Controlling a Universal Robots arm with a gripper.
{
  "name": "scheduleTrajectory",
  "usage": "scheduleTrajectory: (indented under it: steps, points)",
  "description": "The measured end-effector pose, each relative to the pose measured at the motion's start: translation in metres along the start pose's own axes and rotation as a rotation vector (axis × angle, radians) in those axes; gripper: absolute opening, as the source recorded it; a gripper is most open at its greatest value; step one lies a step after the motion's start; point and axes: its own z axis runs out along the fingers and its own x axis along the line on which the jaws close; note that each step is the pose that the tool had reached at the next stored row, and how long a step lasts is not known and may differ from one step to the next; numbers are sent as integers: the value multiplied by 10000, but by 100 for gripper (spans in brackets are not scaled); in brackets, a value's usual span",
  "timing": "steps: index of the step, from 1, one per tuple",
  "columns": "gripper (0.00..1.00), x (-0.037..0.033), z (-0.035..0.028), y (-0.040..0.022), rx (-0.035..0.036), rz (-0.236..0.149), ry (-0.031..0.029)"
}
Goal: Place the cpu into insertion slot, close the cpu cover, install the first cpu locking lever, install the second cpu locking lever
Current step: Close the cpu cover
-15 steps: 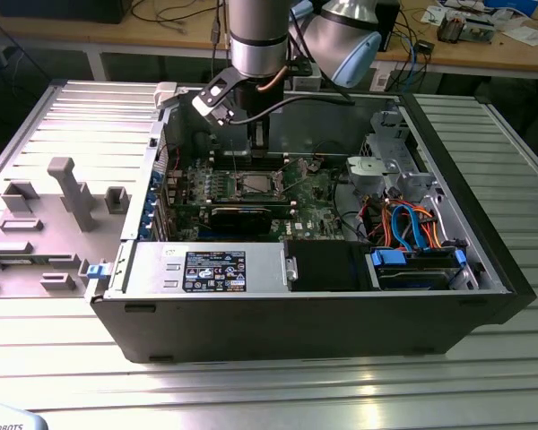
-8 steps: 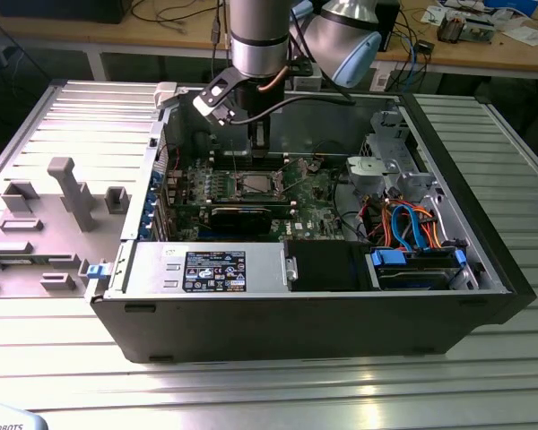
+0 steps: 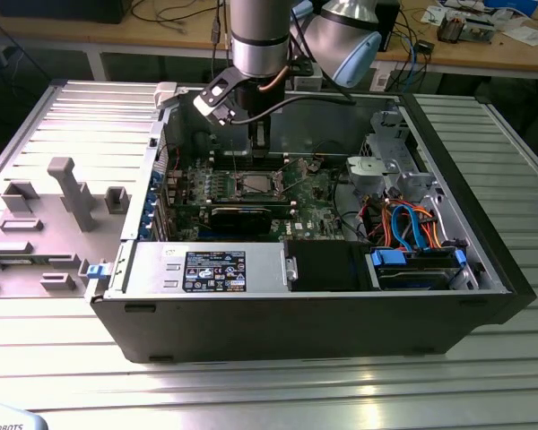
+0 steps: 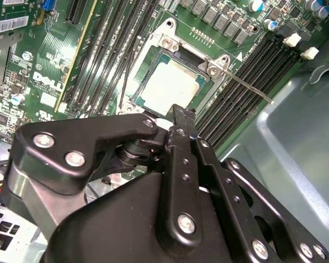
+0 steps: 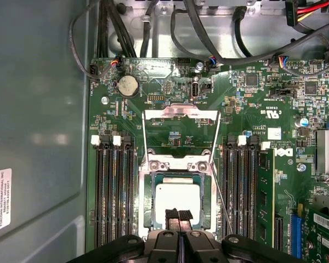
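Upright arm (image 3: pixel 260 36), downward claw (image 5: pixel 179 215), fingertips (image 5: pixel 172 214) together.

My gripper (image 5: pixel 179 215): matt black. The cpu (image 5: pixel 177 197): dull silvery metal top. The cpu cover (image 5: pixel 180 113): shiny bare metal, smooth.

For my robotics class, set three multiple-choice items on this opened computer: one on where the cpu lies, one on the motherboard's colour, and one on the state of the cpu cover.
1. Where does the cpu lie?
A. in the insertion slot
B. on the table beside the case
C. on the long black card

2. What colour is the motherboard?
A. blue
B. green
C. red

3. What state is the cpu cover in?
A. shut over the chip
B. taken away
C. open, swung back

Answers:
1. A: in the first wrist view the silvery chip sits within the socket's rim.
2. B: green board shows all around the socket.
3. C: the cover's frame lies beyond the socket, leaving the chip bare.
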Motion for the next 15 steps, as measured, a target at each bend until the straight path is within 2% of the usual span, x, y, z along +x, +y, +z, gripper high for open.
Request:
scheduleTrajectory:
  steps: [15]
  points:
    - [11,0,-15,13,-1,-1,1]
